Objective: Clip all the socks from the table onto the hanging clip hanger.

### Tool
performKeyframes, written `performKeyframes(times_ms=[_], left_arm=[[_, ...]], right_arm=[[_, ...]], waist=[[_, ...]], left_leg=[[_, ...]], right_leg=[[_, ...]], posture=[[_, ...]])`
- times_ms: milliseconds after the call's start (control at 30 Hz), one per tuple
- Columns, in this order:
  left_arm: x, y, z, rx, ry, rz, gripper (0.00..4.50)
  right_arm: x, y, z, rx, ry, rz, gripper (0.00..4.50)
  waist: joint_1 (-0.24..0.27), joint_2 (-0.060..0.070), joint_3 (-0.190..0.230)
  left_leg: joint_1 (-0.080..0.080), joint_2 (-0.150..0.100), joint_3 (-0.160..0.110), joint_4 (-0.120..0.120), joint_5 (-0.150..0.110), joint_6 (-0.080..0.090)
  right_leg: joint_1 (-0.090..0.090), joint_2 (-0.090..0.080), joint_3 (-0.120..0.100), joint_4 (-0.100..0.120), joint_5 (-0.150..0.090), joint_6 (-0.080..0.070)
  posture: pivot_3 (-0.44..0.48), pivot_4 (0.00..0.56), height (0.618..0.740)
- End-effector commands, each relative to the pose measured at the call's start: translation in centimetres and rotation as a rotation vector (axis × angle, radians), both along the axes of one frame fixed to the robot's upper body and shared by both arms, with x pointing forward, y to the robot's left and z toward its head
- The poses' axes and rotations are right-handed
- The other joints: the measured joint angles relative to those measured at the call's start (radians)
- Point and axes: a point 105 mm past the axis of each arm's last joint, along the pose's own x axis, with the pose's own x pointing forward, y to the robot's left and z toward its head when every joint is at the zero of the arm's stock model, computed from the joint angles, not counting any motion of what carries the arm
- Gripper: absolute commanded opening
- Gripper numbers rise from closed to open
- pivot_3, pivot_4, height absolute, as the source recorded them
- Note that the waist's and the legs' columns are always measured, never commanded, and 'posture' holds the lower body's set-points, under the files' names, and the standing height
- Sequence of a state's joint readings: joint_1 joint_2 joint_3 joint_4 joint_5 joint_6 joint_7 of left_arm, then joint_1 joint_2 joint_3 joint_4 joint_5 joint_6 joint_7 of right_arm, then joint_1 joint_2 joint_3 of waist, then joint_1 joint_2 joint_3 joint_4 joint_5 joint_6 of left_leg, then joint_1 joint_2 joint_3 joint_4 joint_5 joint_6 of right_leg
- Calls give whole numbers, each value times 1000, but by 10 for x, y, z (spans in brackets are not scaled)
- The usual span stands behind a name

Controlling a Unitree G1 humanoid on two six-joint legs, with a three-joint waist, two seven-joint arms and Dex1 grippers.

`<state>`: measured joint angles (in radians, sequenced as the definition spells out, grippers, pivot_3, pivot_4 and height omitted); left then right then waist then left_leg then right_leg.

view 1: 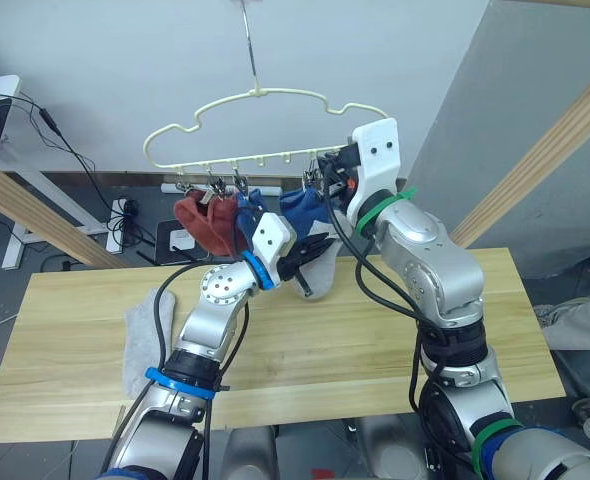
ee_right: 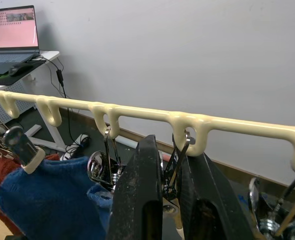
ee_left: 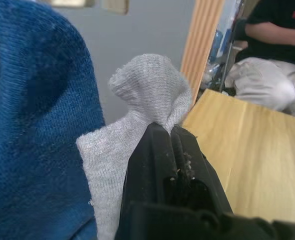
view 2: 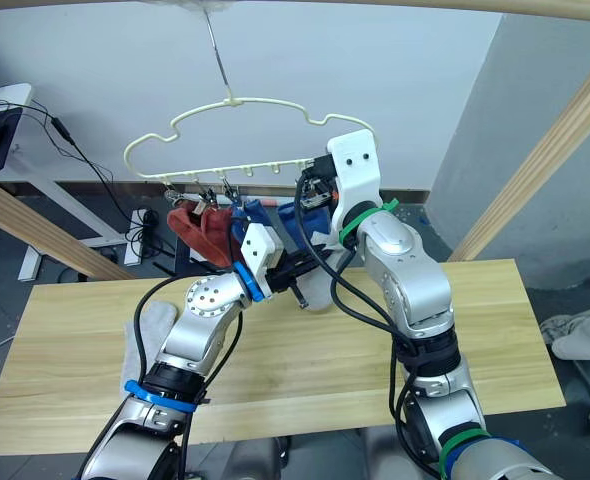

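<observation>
The clip hanger (view 1: 265, 125) hangs from its hook above the counter (view 1: 375, 340). On its left clips hang two rust-red socks (view 1: 207, 222), and beside them, toward the middle, two blue socks (view 1: 293, 208). The left gripper (ee_left: 170, 131) is just below the hanger's middle; its fingers (ee_left: 155, 150) are pressed together on the bunched edge of a light grey sock (ee_left: 150, 97), which hangs down from them above the counter. The right gripper (ee_right: 170, 165) is at the hanger's bar, with its fingers (ee_right: 142, 195) nearly closed around a metal clip (ee_right: 175, 165) under one loop. A second grey sock (view 1: 140, 335) lies flat on the counter, low to the left of the hanger.
</observation>
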<state>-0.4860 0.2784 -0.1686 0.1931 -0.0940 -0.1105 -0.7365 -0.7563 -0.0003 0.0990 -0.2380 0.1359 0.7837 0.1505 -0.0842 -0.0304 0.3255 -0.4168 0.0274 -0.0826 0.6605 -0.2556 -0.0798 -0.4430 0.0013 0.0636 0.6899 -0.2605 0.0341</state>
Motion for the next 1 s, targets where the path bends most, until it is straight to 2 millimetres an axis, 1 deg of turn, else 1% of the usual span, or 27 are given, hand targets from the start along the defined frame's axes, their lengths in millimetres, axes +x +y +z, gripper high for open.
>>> performKeyframes(times_ms=[33,133,400,1000], left_arm=[[-2,-5,23,-19,-115,-9,0],[1,-6,31,-27,-167,3,0],[5,-2,39,-41,-219,40,0],[5,3,30,-38,-207,63,0]], right_arm=[[-9,0,16,21,-65,15,85],[-9,0,15,18,-62,13,85],[-8,-1,14,14,-58,8,85],[-8,-4,15,6,-70,-5,85]], waist=[[0,0,0],[0,0,0],[0,0,0],[0,0,0]], left_leg=[[0,0,0,0,0,0],[0,0,0,0,0,0],[0,0,0,0,0,0],[0,0,0,0,0,0]], right_leg=[[0,0,0,0,0,0],[0,0,0,0,0,0],[0,0,0,0,0,0],[0,0,0,0,0,0]], posture=[[-75,307,735],[-75,307,735],[-76,305,735],[-78,305,735]])
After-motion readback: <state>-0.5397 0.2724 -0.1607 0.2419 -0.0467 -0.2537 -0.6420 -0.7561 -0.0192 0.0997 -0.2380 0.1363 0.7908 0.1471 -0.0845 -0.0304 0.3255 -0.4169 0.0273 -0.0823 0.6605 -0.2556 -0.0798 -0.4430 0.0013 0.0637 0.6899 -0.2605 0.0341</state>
